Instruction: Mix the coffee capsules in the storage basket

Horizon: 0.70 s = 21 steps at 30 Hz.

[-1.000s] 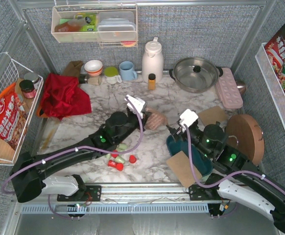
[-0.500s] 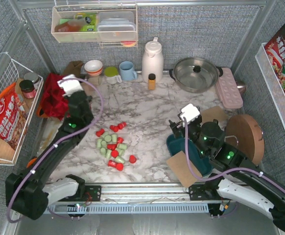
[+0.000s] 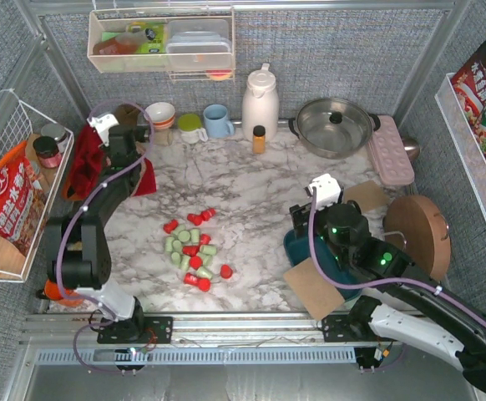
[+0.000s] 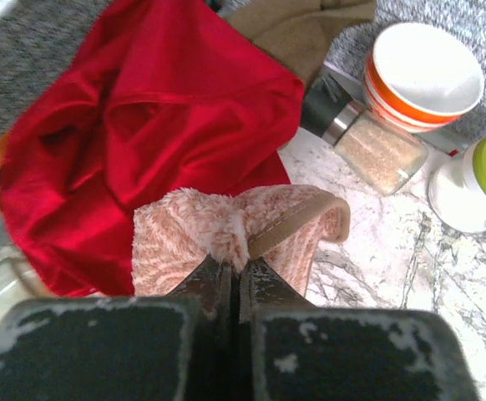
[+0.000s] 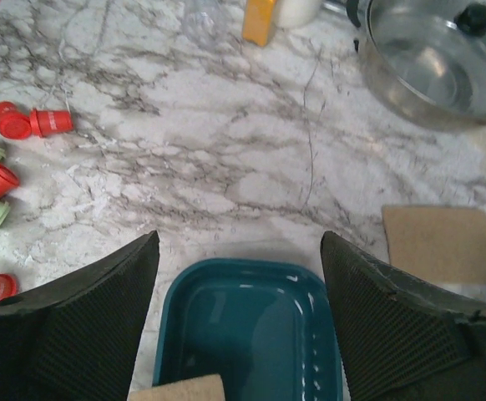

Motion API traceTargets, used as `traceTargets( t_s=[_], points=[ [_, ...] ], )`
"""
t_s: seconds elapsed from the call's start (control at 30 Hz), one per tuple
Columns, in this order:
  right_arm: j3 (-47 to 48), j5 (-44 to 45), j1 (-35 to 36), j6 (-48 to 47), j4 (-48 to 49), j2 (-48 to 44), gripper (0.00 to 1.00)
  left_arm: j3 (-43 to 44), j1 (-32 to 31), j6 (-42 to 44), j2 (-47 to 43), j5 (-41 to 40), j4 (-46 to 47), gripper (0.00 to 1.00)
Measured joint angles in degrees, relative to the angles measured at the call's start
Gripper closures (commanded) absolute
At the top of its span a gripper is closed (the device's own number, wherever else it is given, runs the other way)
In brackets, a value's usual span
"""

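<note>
The right pincer [image 5: 240, 244] gapes open over the storage basket's [image 5: 226, 272] far rim, the coffee capsules [image 3: 193, 251] loose on the table [image 5: 226, 167] off to its left. The left pincer [image 4: 236, 277], well away, pinches a pink fluffy cloth [image 4: 189, 234].

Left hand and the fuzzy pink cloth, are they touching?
Touching. The left wrist view shows the left hand shut on a raised fold of the fuzzy pink cloth, with the fabric pinched between its fingertips.

Glossy teal plastic basket [image 5: 251, 334]; smooth veined marble table [image 5: 226, 167]; shiny metal pot [image 5: 427, 67] at the basket's one o'clock; smooth-woven red cloth [image 4: 143, 125]; fuzzy, fleecy pink cloth [image 4: 193, 234].
</note>
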Motion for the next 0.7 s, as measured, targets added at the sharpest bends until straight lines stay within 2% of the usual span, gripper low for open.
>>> traceTargets(
  t_s=[0.07, 0.1, 0.17, 0.2, 0.23, 0.37, 0.5, 0.7],
  points=[
    [0.0, 0.5, -0.1, 2.1, -2.2, -0.1, 0.14, 2.4, 0.7, -0.2, 3.9, 2.1, -0.2, 0.98],
    [0.0, 0.7, -0.2, 3.1, -3.2, -0.1, 0.13, 3.5, 1.2, -0.4, 5.7, 3.2, -0.5, 0.87],
    [0.0, 1.3, -0.4, 5.0, -5.1, -0.1, 0.10, 5.5, 2.4, -0.4, 8.9, 5.7, -2.1, 0.59],
    [0.0, 1.5, -0.4, 6.0, -6.2, 0.1, 0.08, 6.4, 3.0, -0.6, 10.1, 6.8, -3.1, 0.47],
    [0.0, 1.7, -0.4, 7.0, -7.5, 0.3, 0.06, 7.2, 3.6, -0.8, 11.1, 8.0, -4.2, 0.40],
    [0.0, 1.8, -0.5, 10.9, -13.1, 1.4, 0.01, 10.4, 4.8, -1.5, 12.3, 12.1, -9.2, 0.25],
    [-1.1, 1.5, -0.5, 14.4, -17.3, 2.3, 0.01, 13.6, 4.7, -1.5, 10.4, 16.8, -14.4, 0.03],
    [-1.4, -3.0, -0.7, 18.1, -22.5, 5.0, 0.01, 14.3, 4.5, -2.2, 1.4, 23.8, -19.3, 0.01]
  ],
)
